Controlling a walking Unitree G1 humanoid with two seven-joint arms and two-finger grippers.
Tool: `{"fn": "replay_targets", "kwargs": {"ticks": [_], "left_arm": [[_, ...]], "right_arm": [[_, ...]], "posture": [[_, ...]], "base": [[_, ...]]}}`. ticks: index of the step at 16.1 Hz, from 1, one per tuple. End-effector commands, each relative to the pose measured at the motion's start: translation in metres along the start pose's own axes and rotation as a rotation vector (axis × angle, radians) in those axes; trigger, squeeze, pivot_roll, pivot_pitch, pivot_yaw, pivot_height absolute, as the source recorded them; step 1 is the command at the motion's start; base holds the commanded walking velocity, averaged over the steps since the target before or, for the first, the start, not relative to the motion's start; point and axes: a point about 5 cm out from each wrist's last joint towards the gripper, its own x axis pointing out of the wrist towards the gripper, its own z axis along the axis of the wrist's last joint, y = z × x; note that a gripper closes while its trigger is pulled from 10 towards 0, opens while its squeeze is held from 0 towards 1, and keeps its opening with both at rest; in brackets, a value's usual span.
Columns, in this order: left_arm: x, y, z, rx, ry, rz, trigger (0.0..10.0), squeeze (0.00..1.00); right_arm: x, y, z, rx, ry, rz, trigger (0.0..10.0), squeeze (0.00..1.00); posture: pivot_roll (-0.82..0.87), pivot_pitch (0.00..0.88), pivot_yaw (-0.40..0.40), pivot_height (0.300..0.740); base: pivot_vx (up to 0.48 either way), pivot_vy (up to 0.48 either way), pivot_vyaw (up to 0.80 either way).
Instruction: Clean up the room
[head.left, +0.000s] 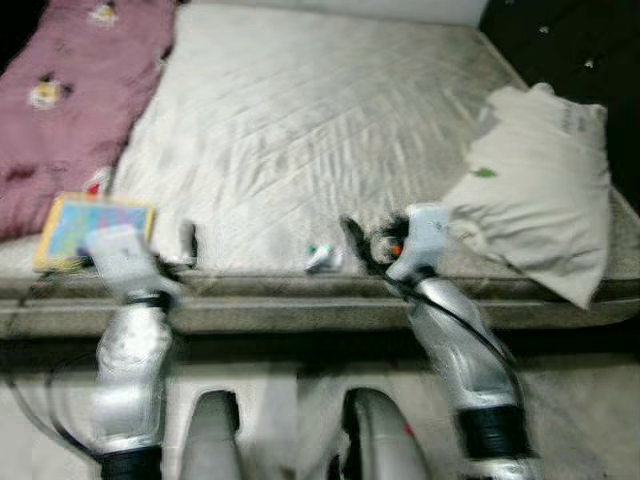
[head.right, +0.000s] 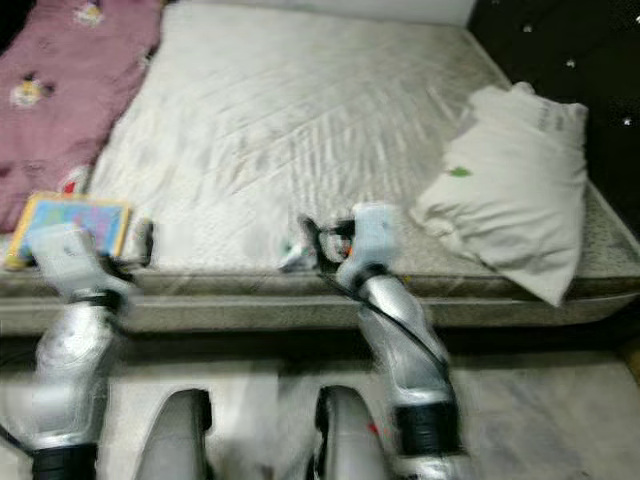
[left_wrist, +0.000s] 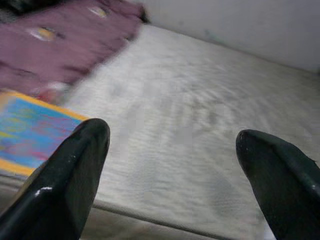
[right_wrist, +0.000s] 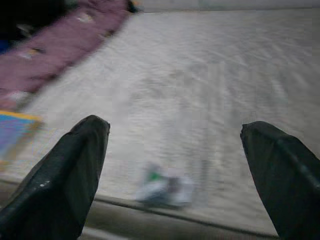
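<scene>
Head stereo pair looks forward and down over the bed (head.left: 300, 130) from its foot edge. Both wrist cams sit low near that edge, facing across the mattress; all share it.

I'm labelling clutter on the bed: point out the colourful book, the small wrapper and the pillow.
colourful book (head.left: 93, 228), left eye view, cover's middle
small wrapper (right_wrist: 166, 190), right wrist view, its middle
pillow (head.left: 540, 190), left eye view, centre
</scene>
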Motion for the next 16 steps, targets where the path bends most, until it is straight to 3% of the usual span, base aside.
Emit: {"fn": "replay_targets", "kwargs": {"ticks": [1, 3, 8, 12, 16], "left_arm": [[0.0002, 0.0070, 0.0036, 0.021, -0.007, 0.019, 10.0, 0.00], [0.0015, 0.0070, 0.0028, 0.022, 0.003, 0.019, 10.0, 0.00], [0.0029, 0.0066, 0.0029, 0.021, 0.004, 0.026, 10.0, 0.00], [0.0036, 0.0053, 0.0044, 0.019, -0.010, 0.011, 10.0, 0.00], [0.0032, 0.0043, 0.0049, 0.015, -0.011, 0.003, 10.0, 0.00]], "right_arm": [[0.0028, 0.0056, 0.0045, 0.014, -0.015, 0.020, 10.0, 0.00], [0.0028, 0.0068, 0.0046, 0.008, -0.017, 0.031, 10.0, 0.00], [0.0033, 0.0073, 0.0048, -0.002, -0.016, 0.041, 10.0, 0.00], [0.0040, 0.0063, 0.0046, 0.009, -0.015, 0.032, 10.0, 0.00], [0.0043, 0.0063, 0.0045, 0.009, -0.015, 0.030, 10.0, 0.00]], "posture": [[0.05, 0.093, -0.090, 0.613], [0.05, 0.095, -0.089, 0.613], [0.04, 0.099, -0.091, 0.613], [0.04, 0.097, -0.090, 0.613], [0.04, 0.097, -0.090, 0.565]], "base": [[0.000, 0.000, 0.00], [0.000, 0.000, 0.20], [0.000, 0.000, 0.78], [0.000, 0.000, 0.00], [0.220, 0.000, 0.00]]}}
